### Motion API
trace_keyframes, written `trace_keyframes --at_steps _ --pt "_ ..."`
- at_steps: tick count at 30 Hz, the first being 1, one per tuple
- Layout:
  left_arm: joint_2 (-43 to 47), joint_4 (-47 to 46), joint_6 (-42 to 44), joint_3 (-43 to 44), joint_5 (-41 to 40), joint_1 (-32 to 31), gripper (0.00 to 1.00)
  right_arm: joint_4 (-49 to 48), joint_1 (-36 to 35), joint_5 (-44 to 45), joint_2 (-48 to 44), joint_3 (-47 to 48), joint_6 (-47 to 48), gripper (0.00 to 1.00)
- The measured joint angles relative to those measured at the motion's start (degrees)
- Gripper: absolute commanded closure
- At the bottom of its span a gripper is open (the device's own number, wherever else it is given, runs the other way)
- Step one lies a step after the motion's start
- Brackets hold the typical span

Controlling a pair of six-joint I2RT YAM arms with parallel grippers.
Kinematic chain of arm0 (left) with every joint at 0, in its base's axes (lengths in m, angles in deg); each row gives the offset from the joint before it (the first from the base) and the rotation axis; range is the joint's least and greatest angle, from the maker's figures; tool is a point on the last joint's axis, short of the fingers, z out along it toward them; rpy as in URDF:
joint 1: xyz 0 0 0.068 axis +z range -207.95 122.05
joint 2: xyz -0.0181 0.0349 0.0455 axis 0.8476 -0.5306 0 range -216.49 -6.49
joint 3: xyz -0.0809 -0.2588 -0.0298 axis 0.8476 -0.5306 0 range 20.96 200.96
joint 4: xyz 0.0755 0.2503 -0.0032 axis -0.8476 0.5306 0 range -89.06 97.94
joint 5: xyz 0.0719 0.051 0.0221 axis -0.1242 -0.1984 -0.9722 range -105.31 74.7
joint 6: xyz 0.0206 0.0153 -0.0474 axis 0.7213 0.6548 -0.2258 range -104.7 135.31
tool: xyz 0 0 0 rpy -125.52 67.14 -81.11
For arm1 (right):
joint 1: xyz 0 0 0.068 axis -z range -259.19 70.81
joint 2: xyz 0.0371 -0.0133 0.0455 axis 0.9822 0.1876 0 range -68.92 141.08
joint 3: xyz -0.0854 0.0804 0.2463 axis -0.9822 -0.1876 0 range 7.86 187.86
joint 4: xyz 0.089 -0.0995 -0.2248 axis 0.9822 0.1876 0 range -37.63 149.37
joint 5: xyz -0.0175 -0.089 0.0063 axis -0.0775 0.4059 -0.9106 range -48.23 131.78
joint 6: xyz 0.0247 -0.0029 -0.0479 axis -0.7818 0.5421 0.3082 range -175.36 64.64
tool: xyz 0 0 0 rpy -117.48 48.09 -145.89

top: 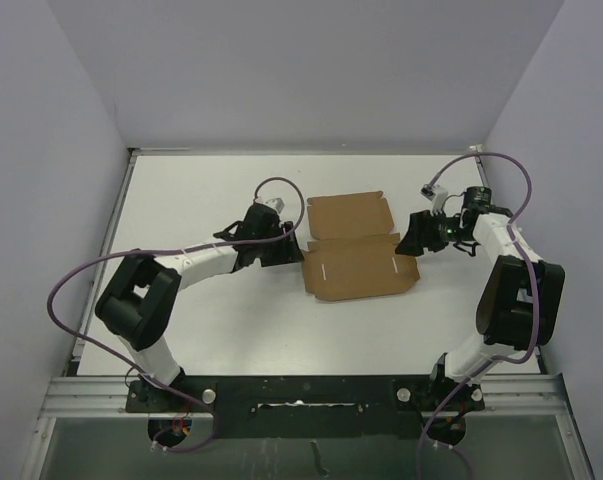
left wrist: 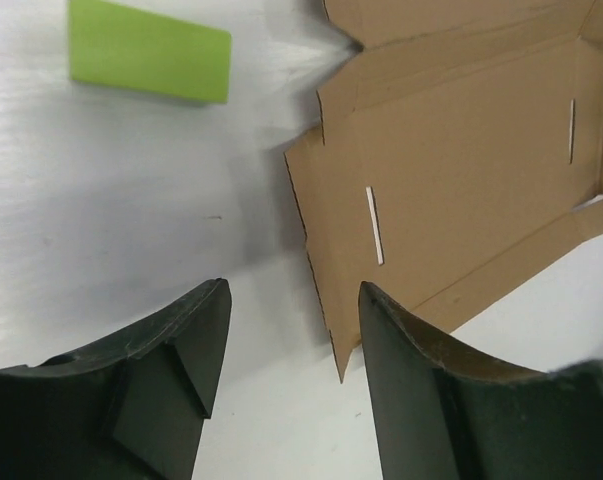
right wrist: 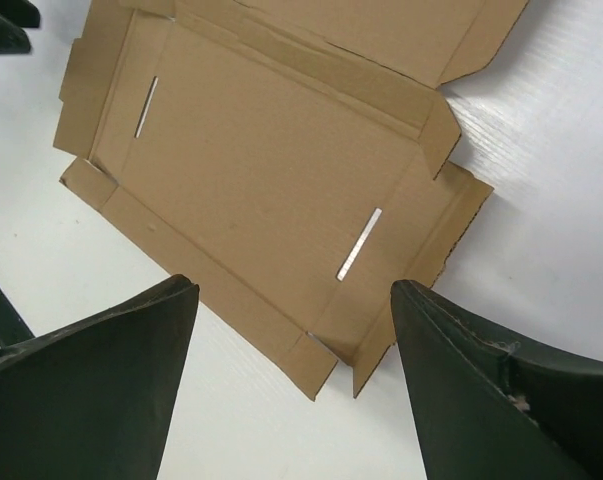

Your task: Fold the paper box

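Left gripper (left wrist: 293, 290) jaws apart, at paper box (top: 356, 255) left edge | right gripper (right wrist: 296, 288) jaws apart, at right edge

**A:** What sort of place am I steering in?

**B:** I'm looking at a robot lab cell: plain pale walls (top: 41, 150) are boxing in a white bench (top: 211, 325), the left arm (top: 141, 300) and right arm (top: 516, 290) are sitting bolted to a metal rail (top: 86, 400), and purple cables (top: 51, 292) are looping off them.
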Motion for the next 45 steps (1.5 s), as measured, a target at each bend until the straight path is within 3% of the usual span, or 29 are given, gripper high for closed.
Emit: trace_keyframes --at_steps 6,11,14,23,31,35,41,45 --pt "-4.17 -0.07 -3.85 0.02 -0.55 -3.45 0.59 0.07 0.0 -1.38 0.0 0.0 0.02 0.2" --pt "-7.78 -0.44 -5.4 1.75 -0.13 -4.04 0.93 0.07 0.37 -1.6 0.07 0.0 0.0 0.2" --pt "-8.9 -1.01 -4.68 3.19 0.9 -4.04 1.0 0.09 0.55 -2.38 0.24 0.0 -0.02 0.19" --pt "-7.02 -1.99 13.51 3.48 5.31 -2.56 1.0 0.22 3.61 -7.52 0.5 0.0 -0.04 0.08" --pt "-0.98 2.51 31.23 3.17 9.31 -0.04 1.0 -0.72 7.21 -8.85 0.48 -0.07 -1.6 0.05" --pt "-0.94 10.45 36.06 5.99 10.49 -0.11 1.0 -1.44 8.61 -9.51 0.52 -0.57 -3.67 0.05" --pt "-4.63 23.61 40.04 17.4 11.69 -0.15 1.0 -5.11 9.07 -14.58 2.47 -3.96 -9.29 0.06" --pt "-7.13 27.67 41.2 20.52 11.72 -0.15 0.87 -6.6 8.74 -15.08 3.58 -6.34 -12.52 0.06"
